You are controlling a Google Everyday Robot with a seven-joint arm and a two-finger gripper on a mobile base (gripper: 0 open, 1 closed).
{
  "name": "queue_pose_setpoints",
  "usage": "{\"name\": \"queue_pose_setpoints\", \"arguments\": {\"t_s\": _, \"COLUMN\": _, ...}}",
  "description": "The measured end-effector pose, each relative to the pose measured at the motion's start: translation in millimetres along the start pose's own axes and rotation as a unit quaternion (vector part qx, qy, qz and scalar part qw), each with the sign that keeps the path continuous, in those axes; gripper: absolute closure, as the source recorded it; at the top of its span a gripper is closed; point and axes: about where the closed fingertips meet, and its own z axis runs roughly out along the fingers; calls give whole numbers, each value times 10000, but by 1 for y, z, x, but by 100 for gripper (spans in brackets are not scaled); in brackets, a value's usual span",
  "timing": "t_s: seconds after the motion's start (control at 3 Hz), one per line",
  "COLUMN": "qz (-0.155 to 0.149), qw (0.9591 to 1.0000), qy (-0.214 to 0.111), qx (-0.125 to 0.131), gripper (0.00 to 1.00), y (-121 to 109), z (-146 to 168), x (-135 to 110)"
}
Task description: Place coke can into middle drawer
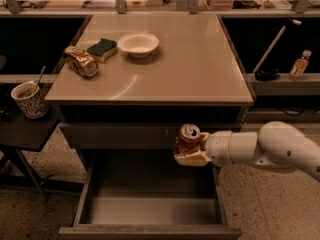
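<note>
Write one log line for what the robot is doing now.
tool: holds can over drawer, right side | can: upright | drawer: open

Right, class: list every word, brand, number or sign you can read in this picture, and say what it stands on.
No text here can be read for certain.
Coke can, held in the gripper over the open middle drawer: lettering too blurred to read.
Dented can: markings unreadable.
Bottle at far right: label too small.
Cup: pattern only, no legible letters.
</note>
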Motion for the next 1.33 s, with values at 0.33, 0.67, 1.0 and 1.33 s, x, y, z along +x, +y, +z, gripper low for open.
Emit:
{"name": "queue_pose_setpoints", "arguments": {"t_s": 0.33, "qz": 344, "qw": 9985, "qy": 12, "qx": -421, "gripper": 100, "y": 39, "z": 43, "x": 46}}
{"name": "queue_pose_setpoints", "arguments": {"t_s": 0.67, "qz": 595, "qw": 9962, "qy": 56, "qx": -629, "gripper": 100, "y": 49, "z": 88, "x": 91}}
{"name": "queue_pose_setpoints", "arguments": {"t_s": 1.0, "qz": 678, "qw": 9963, "qy": 240, "qx": -467, "gripper": 100, "y": 35, "z": 129, "x": 134}}
{"name": "queue_pose_setpoints", "arguments": {"t_s": 1.33, "qz": 696, "qw": 9965, "qy": 245, "qx": -397, "gripper": 100, "y": 32, "z": 135, "x": 138}}
